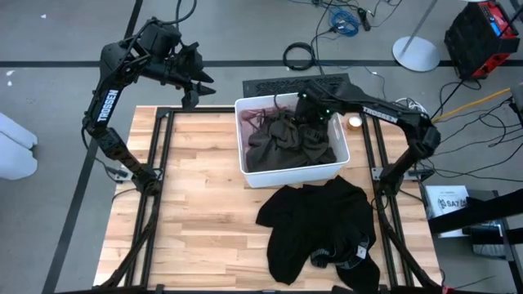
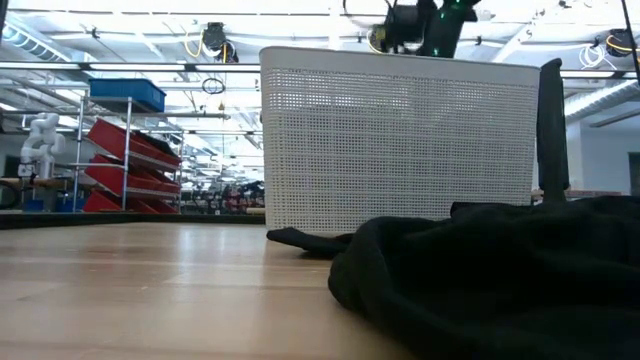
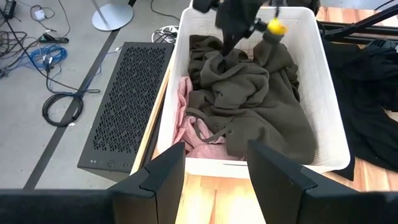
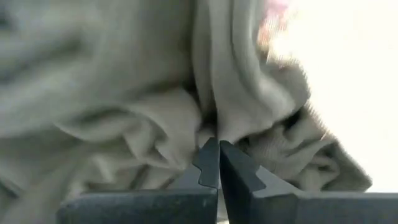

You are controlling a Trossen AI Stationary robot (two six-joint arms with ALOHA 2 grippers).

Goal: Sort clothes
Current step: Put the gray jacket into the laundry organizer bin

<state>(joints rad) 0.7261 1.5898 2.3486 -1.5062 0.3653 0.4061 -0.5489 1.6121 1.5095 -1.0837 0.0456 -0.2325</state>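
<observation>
Black soft garment [image 1: 323,233] is lying crumpled on the near part of your wooden bench [image 1: 200,204], already out of the white perforated plastic bin [image 1: 339,167] just behind it. Inside that bin, your right claw [image 4: 218,163] is pressing into the olive-green fabric garment [image 3: 255,99] with its fingers fully together, pinching at most a thin fold. A fuzzy pink garment [image 3: 186,121] is lying under the olive one. If you lift now, I judge the fold may slip free, or drag the pink piece along. Farther back, your left claw [image 3: 214,171] is hovering partly open and empty beyond the bench's far left corner.
</observation>
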